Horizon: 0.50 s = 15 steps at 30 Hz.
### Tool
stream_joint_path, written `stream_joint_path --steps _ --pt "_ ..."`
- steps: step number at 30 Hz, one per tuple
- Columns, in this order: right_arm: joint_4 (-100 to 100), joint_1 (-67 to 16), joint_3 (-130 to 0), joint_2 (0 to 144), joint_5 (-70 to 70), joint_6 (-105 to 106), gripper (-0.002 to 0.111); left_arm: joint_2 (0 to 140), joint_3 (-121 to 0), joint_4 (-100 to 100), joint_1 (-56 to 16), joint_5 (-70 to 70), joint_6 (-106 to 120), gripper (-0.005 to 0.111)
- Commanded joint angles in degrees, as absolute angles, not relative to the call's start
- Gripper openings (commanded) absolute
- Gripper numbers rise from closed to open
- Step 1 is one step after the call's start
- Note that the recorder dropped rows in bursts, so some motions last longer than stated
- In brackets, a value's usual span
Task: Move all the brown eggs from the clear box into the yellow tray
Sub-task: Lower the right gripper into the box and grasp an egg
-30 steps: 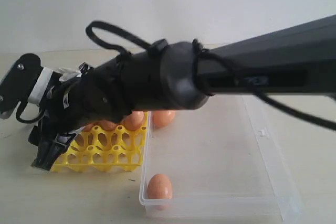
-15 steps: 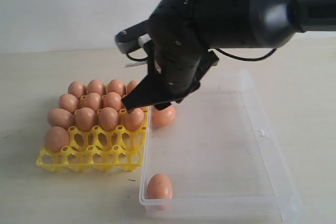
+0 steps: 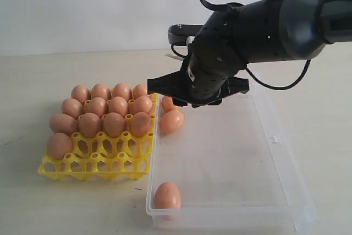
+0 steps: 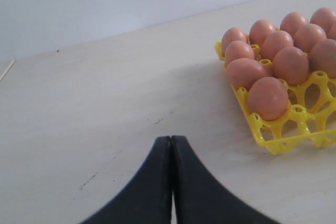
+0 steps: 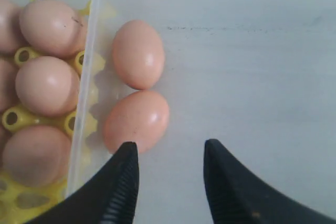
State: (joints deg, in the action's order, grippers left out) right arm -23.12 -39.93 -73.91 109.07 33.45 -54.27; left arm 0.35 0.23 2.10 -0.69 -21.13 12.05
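The yellow tray (image 3: 93,164) sits on the left and holds several brown eggs (image 3: 89,124). Right of it lies the clear box (image 3: 236,158). Two brown eggs (image 3: 172,120) lie against the box's far left wall and one (image 3: 167,196) in its near left corner. My right gripper (image 3: 169,93) hangs over the far pair, open and empty. In the right wrist view my right gripper (image 5: 170,148) is just short of the nearer egg (image 5: 137,120), with the other egg (image 5: 138,53) beyond it. My left gripper (image 4: 170,140) is shut over bare table, away from the tray (image 4: 294,129).
The box has low clear walls (image 5: 84,103) and a small latch tab (image 3: 274,138) on its right side. The tray's front row of cups (image 3: 118,160) holds one egg at the left end. A pale wall runs behind the table.
My right arm has swung from the tray's left side back across to the box's far left corner. Its jaws have narrowed somewhat. The left gripper has not moved.
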Motion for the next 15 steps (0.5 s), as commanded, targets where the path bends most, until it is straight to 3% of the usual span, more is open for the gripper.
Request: stream_joint_path --steps 1,15 --pt "-10.9 -38.3 -73.5 111.3 26.0 -48.1 0.039 0.0 0.0 2.1 -0.6 -20.8 11.8 0.0" --pt "-5.5 -35.6 -73.5 115.2 23.8 -46.5 0.039 0.0 0.0 2.1 -0.6 -20.8 11.8 0.0"
